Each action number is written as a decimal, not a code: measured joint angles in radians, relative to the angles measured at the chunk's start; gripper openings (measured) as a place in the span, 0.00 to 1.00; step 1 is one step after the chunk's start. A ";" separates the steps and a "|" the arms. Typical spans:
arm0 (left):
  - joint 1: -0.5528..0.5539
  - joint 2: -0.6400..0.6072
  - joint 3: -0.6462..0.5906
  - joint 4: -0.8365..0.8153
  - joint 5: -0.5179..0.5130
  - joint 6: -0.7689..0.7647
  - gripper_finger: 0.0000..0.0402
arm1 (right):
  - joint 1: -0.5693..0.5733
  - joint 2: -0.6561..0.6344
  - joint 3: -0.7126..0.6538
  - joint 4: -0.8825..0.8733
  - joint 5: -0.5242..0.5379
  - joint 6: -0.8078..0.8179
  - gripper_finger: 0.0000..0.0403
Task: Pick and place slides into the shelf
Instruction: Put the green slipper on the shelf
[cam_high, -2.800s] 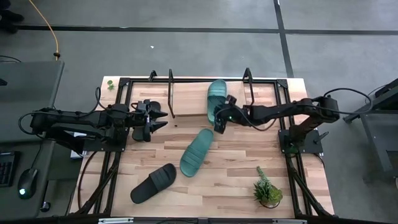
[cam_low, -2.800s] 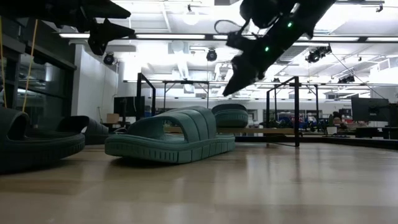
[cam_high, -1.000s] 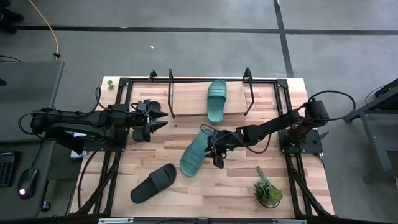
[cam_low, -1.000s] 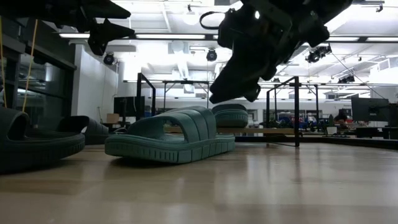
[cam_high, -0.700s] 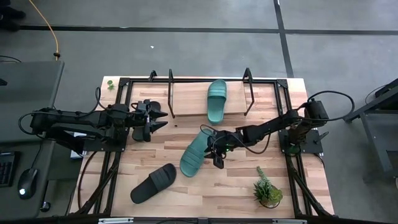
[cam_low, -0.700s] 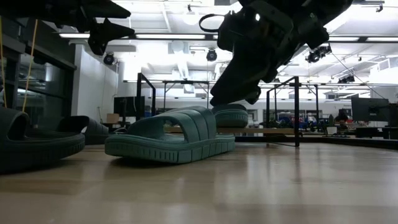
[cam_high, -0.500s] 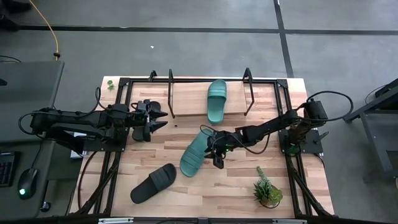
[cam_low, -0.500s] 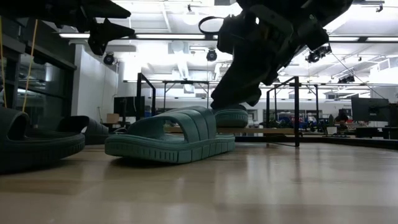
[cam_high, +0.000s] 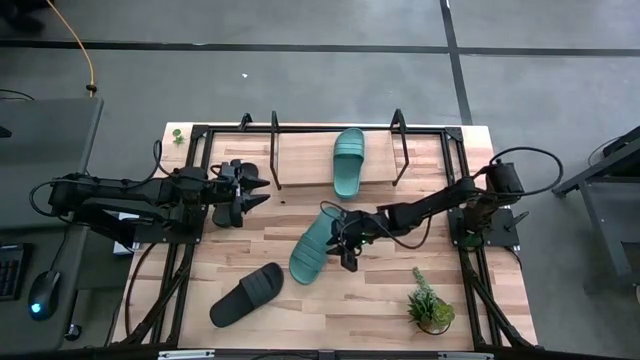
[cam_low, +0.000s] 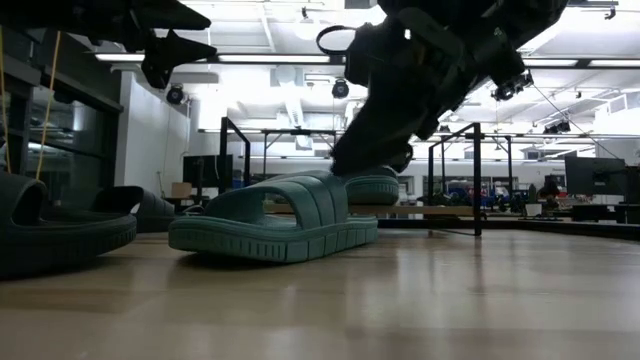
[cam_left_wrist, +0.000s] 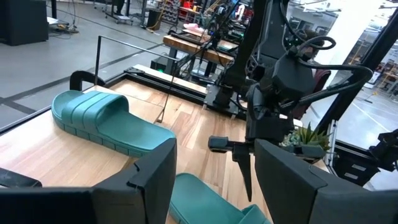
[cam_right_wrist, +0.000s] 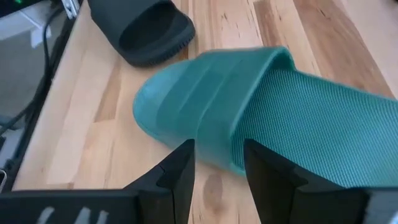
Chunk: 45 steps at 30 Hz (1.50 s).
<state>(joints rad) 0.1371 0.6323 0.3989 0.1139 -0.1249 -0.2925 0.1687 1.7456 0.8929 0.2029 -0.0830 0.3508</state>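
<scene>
One teal slide (cam_high: 348, 162) lies flat on the shelf (cam_high: 300, 160) at the back. A second teal slide (cam_high: 316, 245) lies sole-down on the table, and a black slide (cam_high: 247, 294) lies nearer the front left. My right gripper (cam_high: 340, 243) hangs open, slanting down, right over the table slide; in the right wrist view its fingers (cam_right_wrist: 180, 171) stand either side of the strap's heel-side edge (cam_right_wrist: 217, 152). My left gripper (cam_high: 262, 190) waits open in the air beside the shelf's left end, holding nothing. My right gripper comes at the teal slide's strap (cam_low: 330, 180) slanting down from the table's right. Its open fingers sit just at the strap's top, and I cannot tell whether they touch it. The slide rests flat on the table.
A potted plant (cam_high: 430, 305) stands at the front right, near the right arm. The shelf's black upright posts (cam_high: 398, 120) rise at the back. Bare wood lies between the two slides on the table and the plant.
My right gripper has sunk a little toward the teal slide on the table, still open. The slides have stayed where they were.
</scene>
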 joint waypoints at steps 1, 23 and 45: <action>0.000 0.000 0.000 0.000 0.000 0.000 0.49 | -0.001 0.007 0.000 0.004 -0.001 0.000 0.32; 0.000 0.000 0.000 0.008 0.000 0.000 0.49 | -0.023 0.092 0.001 0.117 -0.138 0.034 0.32; 0.000 0.000 0.000 0.010 -0.007 0.011 0.49 | -0.031 0.188 0.092 0.115 -0.188 0.026 0.18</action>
<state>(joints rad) 0.1375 0.6324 0.3988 0.1238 -0.1322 -0.2812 0.1379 1.9338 0.9849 0.3180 -0.2706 0.3767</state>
